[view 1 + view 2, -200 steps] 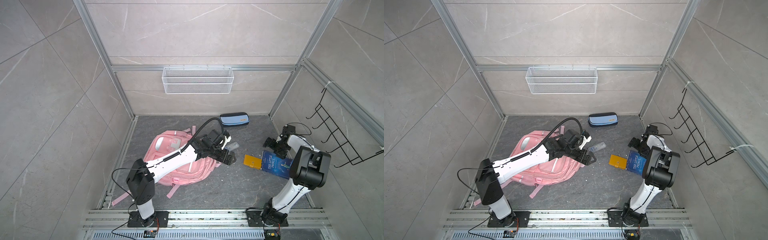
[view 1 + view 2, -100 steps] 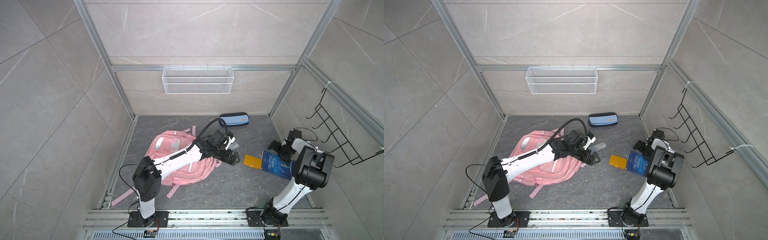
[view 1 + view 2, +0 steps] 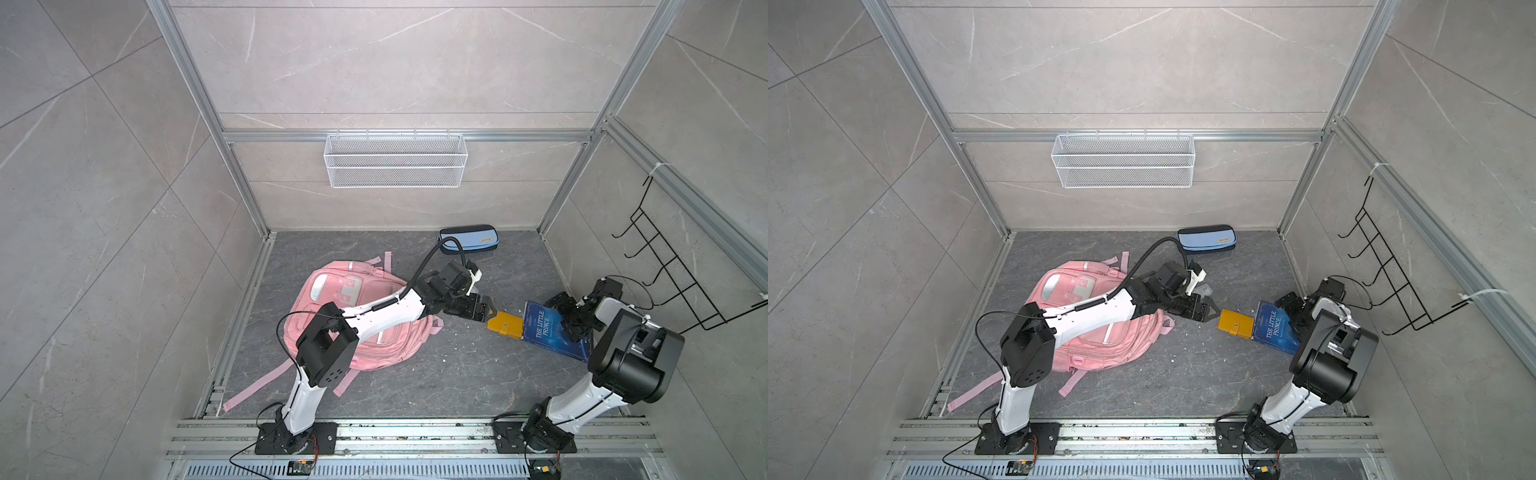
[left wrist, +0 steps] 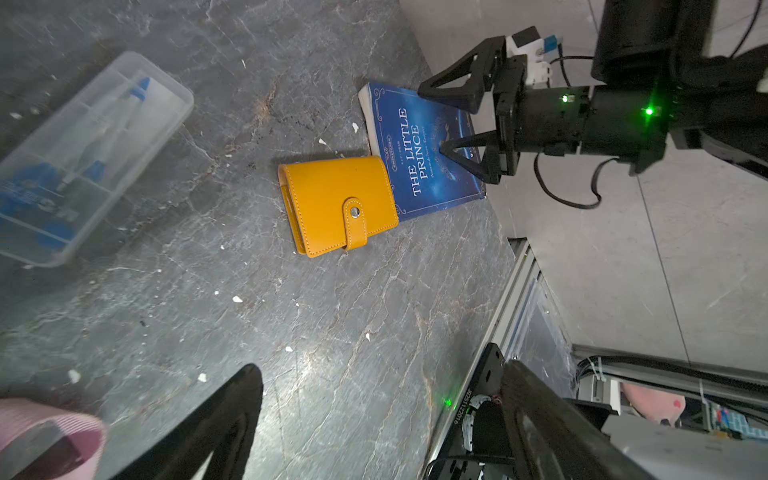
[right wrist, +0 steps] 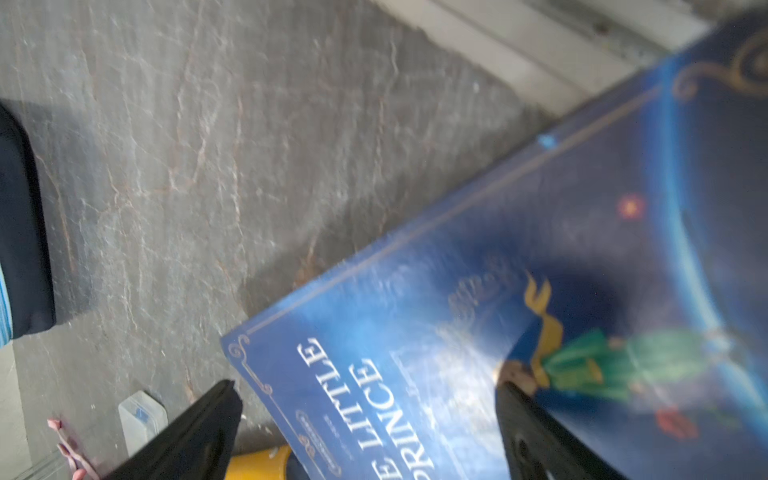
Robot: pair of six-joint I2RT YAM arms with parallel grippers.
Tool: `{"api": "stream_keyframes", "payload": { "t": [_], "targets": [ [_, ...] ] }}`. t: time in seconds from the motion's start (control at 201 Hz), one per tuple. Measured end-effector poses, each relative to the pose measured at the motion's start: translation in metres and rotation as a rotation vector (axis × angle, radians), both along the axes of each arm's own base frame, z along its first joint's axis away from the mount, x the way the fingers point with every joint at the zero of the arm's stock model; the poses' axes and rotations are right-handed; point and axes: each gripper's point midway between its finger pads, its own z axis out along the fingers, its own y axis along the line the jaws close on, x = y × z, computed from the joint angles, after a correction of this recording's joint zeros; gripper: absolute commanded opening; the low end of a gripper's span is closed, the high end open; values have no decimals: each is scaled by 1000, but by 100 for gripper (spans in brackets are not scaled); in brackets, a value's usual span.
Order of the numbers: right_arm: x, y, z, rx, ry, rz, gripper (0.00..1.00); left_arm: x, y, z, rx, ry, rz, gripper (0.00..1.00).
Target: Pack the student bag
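While student bag (image 3: 388,345) lies flat | left gripper (image 3: 491,312) spread, empty | right gripper (image 4: 432,118) spread over book (image 4: 415,166)

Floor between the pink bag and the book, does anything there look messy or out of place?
Small white flecks are scattered over the dark floor, like crumbs or chips. The yellow wallet also lies askew, its edge overlapping a corner of the blue book. Nothing looks broken.
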Motion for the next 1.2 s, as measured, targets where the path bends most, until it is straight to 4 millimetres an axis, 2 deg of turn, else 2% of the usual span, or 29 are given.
{"api": "stream_keyframes", "payload": {
  "t": [0.174, 0.244, 0.289, 0.349, 0.433, 0.498, 0.598, 0.682, 0.822, 0.956, 1.101, 1.196],
  "targets": [
    [-28, 35, -1, 23, 100, 56, 97, -19, -24, -32, -14, 82, -14, 89],
    [-29, 47, 4, -5, 152, 129, 97, -26, -26, -38, -28, 105, -17, 89],
    [-21, 50, 13, -44, 165, 178, 97, -31, -28, -41, -39, 117, -24, 89],
    [-6, 44, 27, -108, 157, 217, 98, -34, -28, -44, -46, 127, -28, 89],
    [23, 24, 46, -211, 135, 241, 99, -36, -28, -45, -58, 139, -34, 89],
    [40, 9, 52, -263, 133, 242, 98, -36, -29, -45, -68, 141, -36, 89],
    [61, -10, 51, -312, 150, 242, 99, -36, -31, -42, -80, 140, -35, 89],
    [72, -20, 41, -321, 173, 238, 99, -35, -32, -40, -90, 135, -36, 89],
    [77, -26, 21, -293, 211, 236, 99, -35, -33, -39, -95, 132, -37, 89],
    [72, -28, 5, -240, 230, 221, 98, -35, -33, -39, -94, 133, -38, 89],
    [53, -33, -11, -182, 248, 160, 98, -35, -32, -39, -93, 133, -36, 87],
    [40, -38, -8, -154, 227, 105, 98, -33, -32, -40, -89, 128, -26, 87]
  ]
}}
